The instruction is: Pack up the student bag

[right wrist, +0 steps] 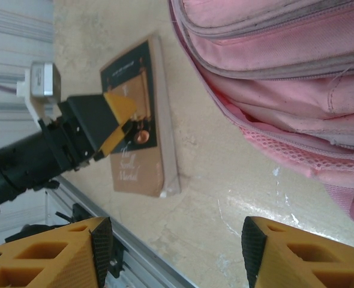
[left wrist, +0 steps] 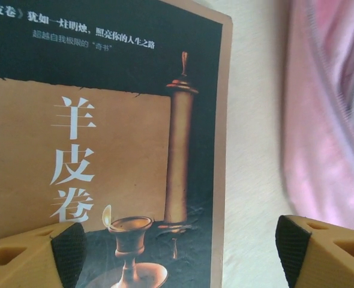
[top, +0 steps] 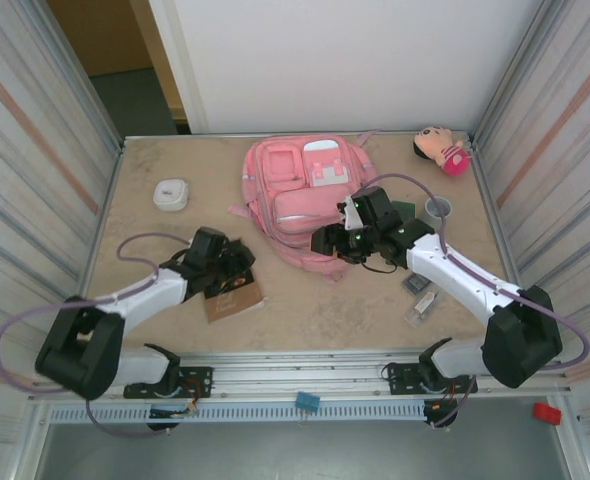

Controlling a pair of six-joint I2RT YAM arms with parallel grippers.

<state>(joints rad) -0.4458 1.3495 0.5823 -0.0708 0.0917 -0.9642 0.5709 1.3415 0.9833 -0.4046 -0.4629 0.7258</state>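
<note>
Left wrist view: left tool, open and empty, hangs over the book; student bag lies just right

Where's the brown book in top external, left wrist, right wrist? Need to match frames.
Top external: book lower left of centre, near the front edge.
Left wrist: book close up, across left and centre.
Right wrist: book centre left, lying flat.
Shared landmark: pink backpack, upper centre, right edge, top right respectively.
</note>
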